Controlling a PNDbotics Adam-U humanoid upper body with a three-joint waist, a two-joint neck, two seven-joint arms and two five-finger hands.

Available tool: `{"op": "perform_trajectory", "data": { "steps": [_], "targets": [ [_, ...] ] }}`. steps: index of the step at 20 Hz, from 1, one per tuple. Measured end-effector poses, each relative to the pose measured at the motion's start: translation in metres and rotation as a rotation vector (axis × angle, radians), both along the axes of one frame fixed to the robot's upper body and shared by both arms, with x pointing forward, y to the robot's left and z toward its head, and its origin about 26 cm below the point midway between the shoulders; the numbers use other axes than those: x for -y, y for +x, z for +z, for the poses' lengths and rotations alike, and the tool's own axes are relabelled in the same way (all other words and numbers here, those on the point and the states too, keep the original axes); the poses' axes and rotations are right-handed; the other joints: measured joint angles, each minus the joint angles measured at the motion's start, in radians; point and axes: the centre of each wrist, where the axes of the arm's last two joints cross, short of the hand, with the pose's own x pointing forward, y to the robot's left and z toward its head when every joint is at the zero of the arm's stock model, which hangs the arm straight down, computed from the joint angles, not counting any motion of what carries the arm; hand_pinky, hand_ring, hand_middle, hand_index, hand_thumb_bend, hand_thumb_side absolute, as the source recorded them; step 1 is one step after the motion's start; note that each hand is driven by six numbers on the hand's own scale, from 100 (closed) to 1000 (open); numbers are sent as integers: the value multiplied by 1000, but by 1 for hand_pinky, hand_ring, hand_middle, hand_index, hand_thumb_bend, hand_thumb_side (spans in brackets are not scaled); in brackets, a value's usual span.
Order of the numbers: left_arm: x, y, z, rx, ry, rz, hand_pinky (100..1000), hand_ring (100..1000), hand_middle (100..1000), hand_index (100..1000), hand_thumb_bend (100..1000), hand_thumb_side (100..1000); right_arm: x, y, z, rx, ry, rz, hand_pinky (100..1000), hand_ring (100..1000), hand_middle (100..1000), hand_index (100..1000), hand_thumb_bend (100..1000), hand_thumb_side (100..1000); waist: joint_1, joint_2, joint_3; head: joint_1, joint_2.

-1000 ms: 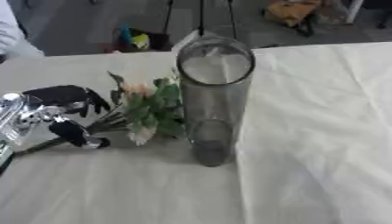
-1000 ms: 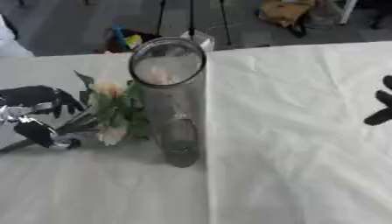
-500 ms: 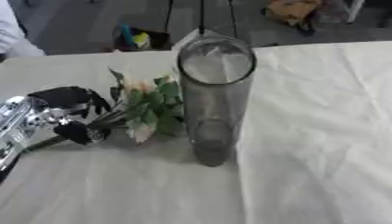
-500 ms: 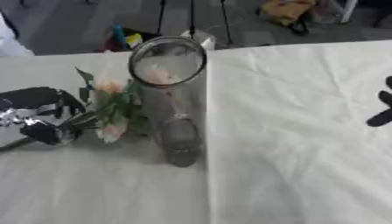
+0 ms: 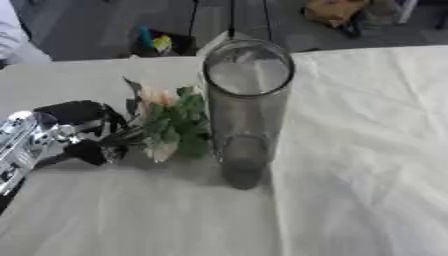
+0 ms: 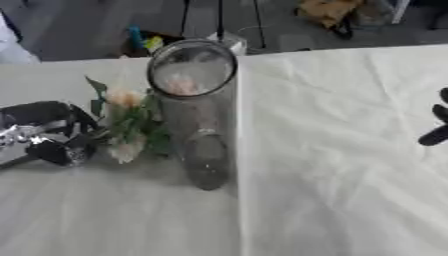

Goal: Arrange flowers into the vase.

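A tall clear glass vase stands upright mid-table on the white cloth. Just left of it lies a small bunch of flowers, pale peach and white blooms with green leaves, touching or nearly touching the vase wall. My left hand comes in from the left with its fingers curled round the stems. The blooms point toward the vase and sit below its rim. Only the fingertips of my right hand show, at the right edge of the right eye view, well away from the vase.
White cloth covers the table, with bare room to the right and front of the vase. Beyond the far edge are tripod legs, a small blue and yellow object and a brown bag on the floor.
My left hand has hardly moved and brought the flowers no closer to the vase. The right hand has stayed put.
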Motion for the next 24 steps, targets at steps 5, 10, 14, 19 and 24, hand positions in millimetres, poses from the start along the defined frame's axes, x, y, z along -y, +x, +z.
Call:
{"op": "perform_trajectory", "data": {
  "steps": [5, 10, 14, 19, 24],
  "targets": [
    [-2, 1, -2, -17, 18, 8, 487, 534, 617, 820, 201, 470, -1, 0, 0, 1, -2, 3, 973, 1000, 550, 915, 100, 1000, 0, 3, 0, 3, 0],
    [-2, 2, -2, -18, 25, 13, 483, 534, 617, 820, 185, 433, -2, 0, 0, -3, -4, 5, 975, 1000, 548, 915, 100, 1000, 0, 4, 1, 3, 0],
    [-2, 2, -2, -14, 37, 17, 472, 526, 606, 810, 110, 402, -3, 1, -1, -9, -9, 10, 977, 1000, 546, 915, 100, 1000, 0, 4, 5, 3, 0],
    [-3, 2, -2, -7, 51, 27, 457, 515, 594, 800, 100, 363, -3, 1, -1, -11, -12, 12, 976, 1000, 546, 915, 100, 1000, 0, 4, 8, 3, 0],
    [-4, 2, -3, -5, 63, 36, 429, 493, 570, 780, 100, 346, -4, 1, -1, -11, -12, 14, 977, 1000, 545, 915, 100, 1000, 0, 4, 8, 4, -8]
  ]
}}
